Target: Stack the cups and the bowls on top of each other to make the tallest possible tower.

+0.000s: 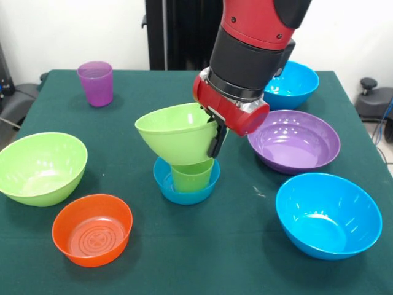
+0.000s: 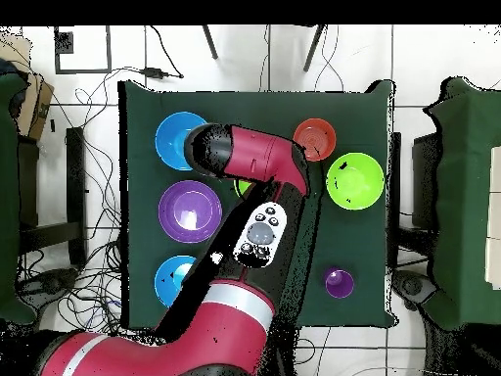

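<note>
A small blue bowl (image 1: 184,192) sits mid-table with a green cup (image 1: 192,176) upright inside it. A lime green bowl (image 1: 175,132) is held tilted over that cup, its mouth tipped toward the left. My gripper (image 1: 213,142) is shut on this bowl's right rim; one black finger (image 1: 217,136) shows outside the wall, the other is hidden inside. In the overhead view the arm covers the stack, and only a sliver of the green bowl (image 2: 243,186) shows. A purple cup (image 1: 96,83) stands upright at the far left, and at the lower right in the overhead view (image 2: 340,283).
A second lime green bowl (image 1: 40,167) and an orange bowl (image 1: 92,228) lie left of the stack. On the right are a wide purple bowl (image 1: 295,142), a blue bowl (image 1: 326,215) in front and another blue bowl (image 1: 293,85) behind the arm.
</note>
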